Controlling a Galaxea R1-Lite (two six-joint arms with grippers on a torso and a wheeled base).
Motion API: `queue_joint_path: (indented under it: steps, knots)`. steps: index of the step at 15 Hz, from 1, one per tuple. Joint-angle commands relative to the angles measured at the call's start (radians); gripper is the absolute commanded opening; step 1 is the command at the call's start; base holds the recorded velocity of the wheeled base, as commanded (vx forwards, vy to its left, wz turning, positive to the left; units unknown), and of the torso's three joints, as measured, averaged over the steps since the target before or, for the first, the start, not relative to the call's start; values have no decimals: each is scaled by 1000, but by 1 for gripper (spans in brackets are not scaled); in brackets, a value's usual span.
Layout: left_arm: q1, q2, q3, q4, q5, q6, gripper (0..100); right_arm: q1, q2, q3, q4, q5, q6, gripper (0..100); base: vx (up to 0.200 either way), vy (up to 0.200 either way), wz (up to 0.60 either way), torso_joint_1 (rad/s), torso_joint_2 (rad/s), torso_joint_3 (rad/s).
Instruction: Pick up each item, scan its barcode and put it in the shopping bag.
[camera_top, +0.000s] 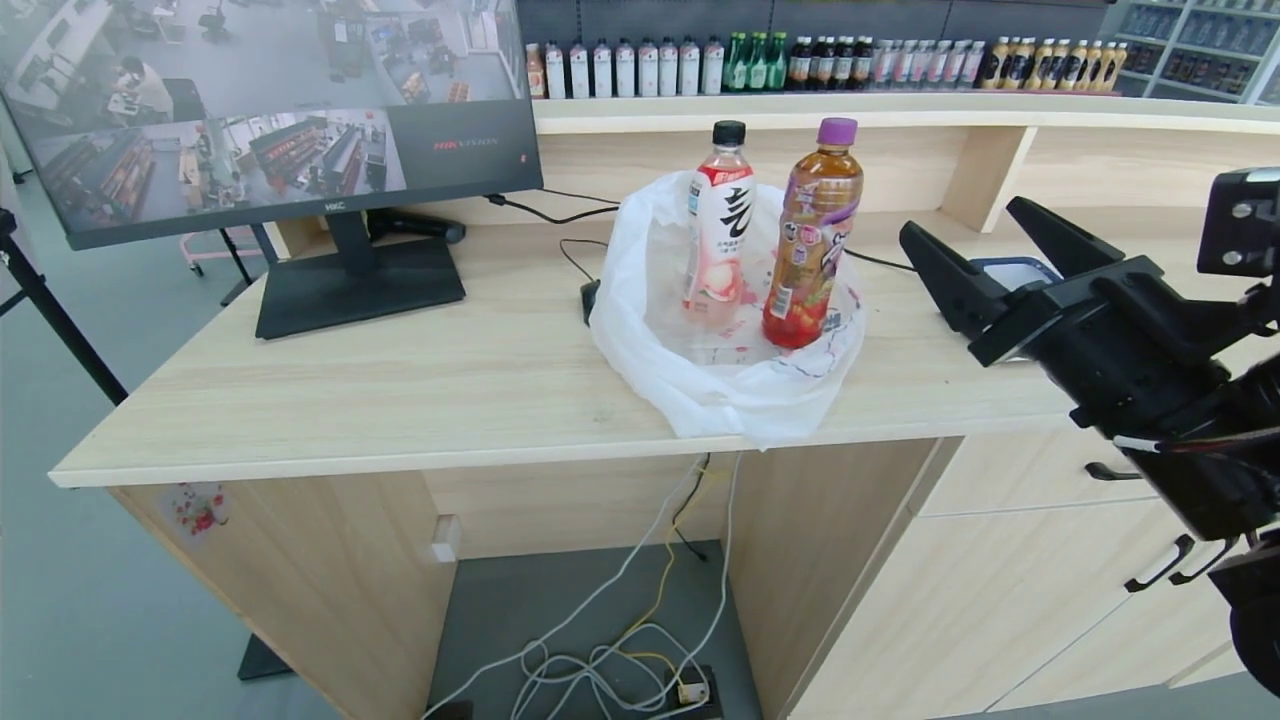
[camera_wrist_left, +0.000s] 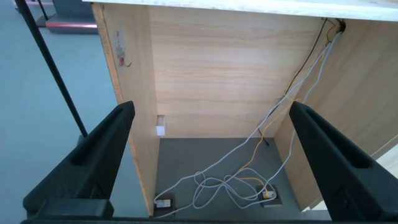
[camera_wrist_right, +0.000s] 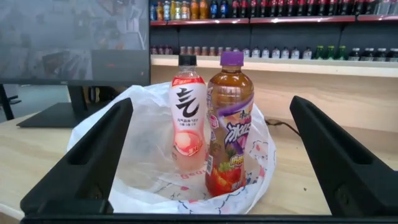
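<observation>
R gripper (camera_top: 960, 222): fingers spread wide, nothing held. Shopping bag (camera_top: 700, 400) is seen straight ahead of its fingertips, clear of them, no contact. Bag is white plastic, mouth slumped open, sat on the counter (camera_top: 400, 380). 2 bottles are stood inside it, side by side and close together: tea bottle (camera_top: 815, 240) w/ purple cap on the side nearer the R gripper, pink bottle (camera_top: 718, 235) w/ black cap just beyond it. Long axis of both is vertical, caps pointed up, bases down in the bag. Labels are turned toward the R gripper; barcodes can't be made out. In right wrist view both are framed between the two fingers. L gripper (camera_wrist_left: 211, 106): fully spread too, empty, held low below counter level; ahead of it the desk's open underside w/ loose cables (camera_wrist_left: 224, 186) on the floor. Monitor (camera_top: 270, 110) is stood on the counter on the far side of the bag from the R gripper.
</observation>
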Motion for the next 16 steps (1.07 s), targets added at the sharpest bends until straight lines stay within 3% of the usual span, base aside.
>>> queue_joint_path:
  steps: [1,16]
  knots:
    - [0,0,0,0,0,5,100,1,8,-1,-4,0,0,100,0,-200,0,22,12,-12]
    - [2,0,0,0,2,-5,100,3,8,3,-4,1,0,100,0,-200,0,3,3,3]
